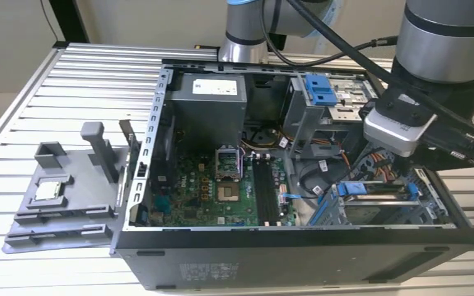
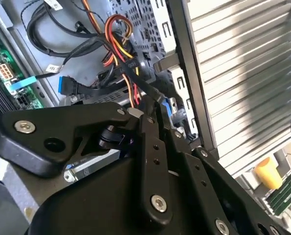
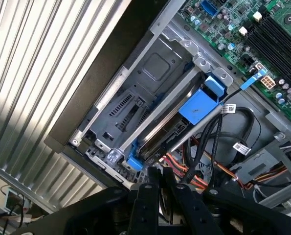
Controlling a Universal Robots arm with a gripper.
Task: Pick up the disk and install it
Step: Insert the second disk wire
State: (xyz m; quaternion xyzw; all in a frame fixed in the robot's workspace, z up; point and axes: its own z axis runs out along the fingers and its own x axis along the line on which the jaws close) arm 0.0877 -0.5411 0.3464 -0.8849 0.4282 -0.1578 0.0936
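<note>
The flat silver disk in its blue plastic frame (image 3: 172,125) lies in the grey metal drive cage (image 3: 155,63). Its long axis points straight away from the end effector (image 3: 157,172), whose fingers are pressed together and empty just beside the disk's near end.

Open black computer case (image 1: 303,253) lying on the ribbed metal table (image 1: 97,80), green motherboard (image 1: 220,185) exposed inside, grey power supply (image 1: 208,102) just beyond it. Beside the case, a grey fixture (image 1: 72,216) cradles a small silver chip (image 1: 49,190).
</note>
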